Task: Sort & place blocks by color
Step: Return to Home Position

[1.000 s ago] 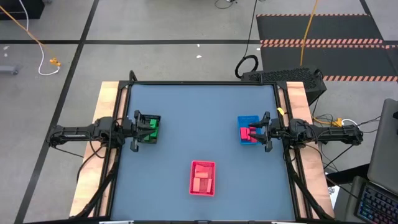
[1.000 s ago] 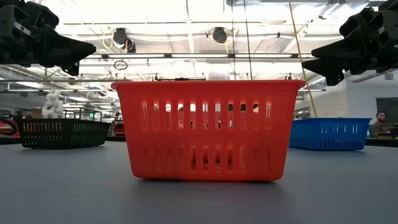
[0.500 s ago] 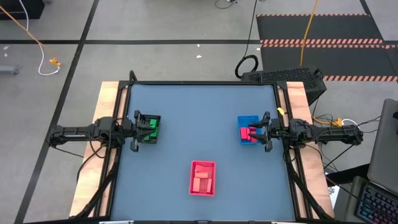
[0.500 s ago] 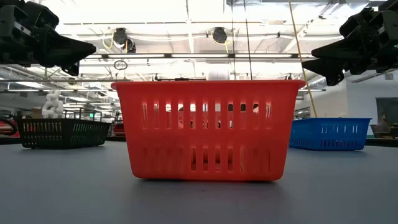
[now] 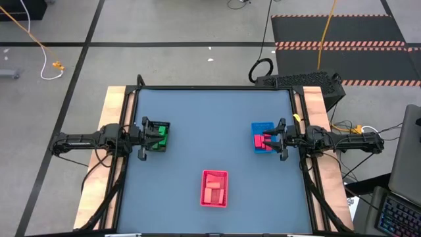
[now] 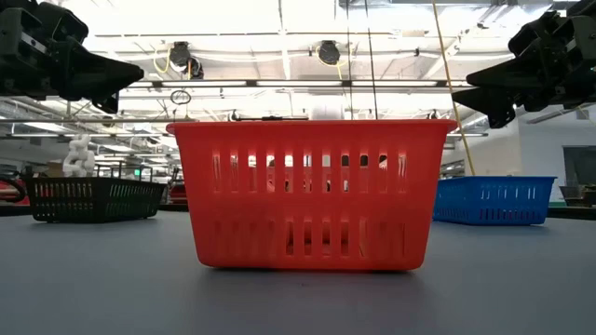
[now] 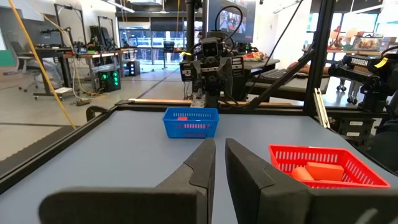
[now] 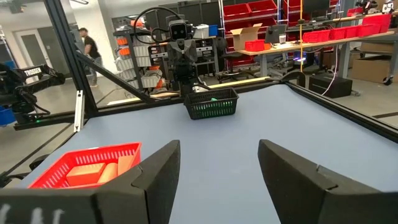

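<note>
Green blocks (image 5: 160, 133) lie in the black tray (image 5: 162, 124) at the table's left. Magenta-red blocks (image 5: 260, 141) lie in the blue tray (image 5: 262, 126) at the right. Salmon-orange blocks (image 5: 213, 188) lie in the red tray (image 5: 215, 204) near the front middle. My left gripper (image 5: 145, 137) hovers at the black tray's left side, its fingers (image 7: 202, 165) almost together and holding nothing. My right gripper (image 5: 275, 139) hovers at the blue tray's right side, part open (image 8: 219, 155) and empty. In the low view both grippers (image 6: 130, 70) (image 6: 466, 98) hang high above the table.
Bare blue-grey table surface (image 5: 210, 112) spreads between the three trays and toward the far edge. A black raised frame (image 5: 214, 88) borders the table. The red tray stands large in the middle of the low view. Benches, cables and a person show in the room behind.
</note>
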